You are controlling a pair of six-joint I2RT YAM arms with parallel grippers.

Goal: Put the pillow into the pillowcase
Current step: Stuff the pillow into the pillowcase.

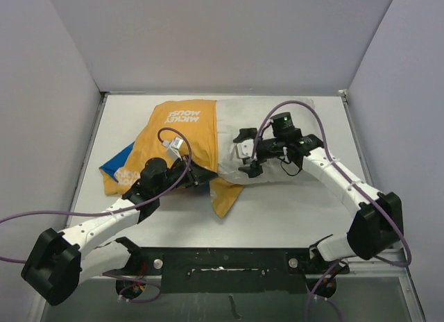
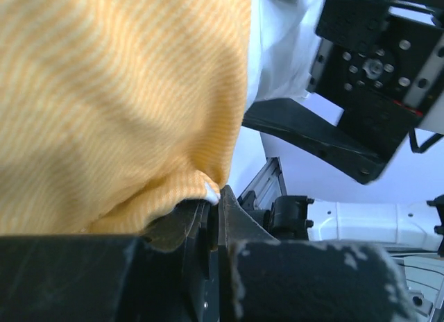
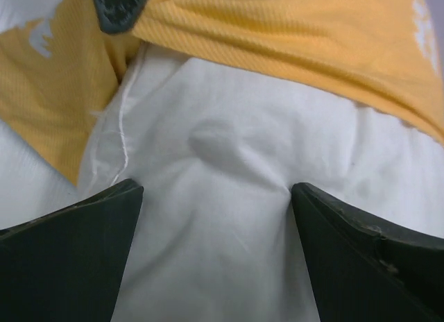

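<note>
The left gripper [image 2: 214,197] is pinching the pillowcase [image 1: 182,131], seemingly at its hem. The right gripper [image 3: 216,204] is gaping over the pillow [image 3: 229,259].

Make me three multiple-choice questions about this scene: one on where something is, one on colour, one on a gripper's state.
1. The pillow's bare end sticks out of the pillowcase toward: A the left arm, B the right arm, C the back wall.
2. The pillowcase's upward side is mostly: A yellow, B green, C red.
3. The right gripper is: A shut on the pillowcase, B shut on the pillow, C open.
Answers: B, white emerges on that arm's side; A, yellow with white lettering; C, its fingers stand apart over the pillow.
</note>
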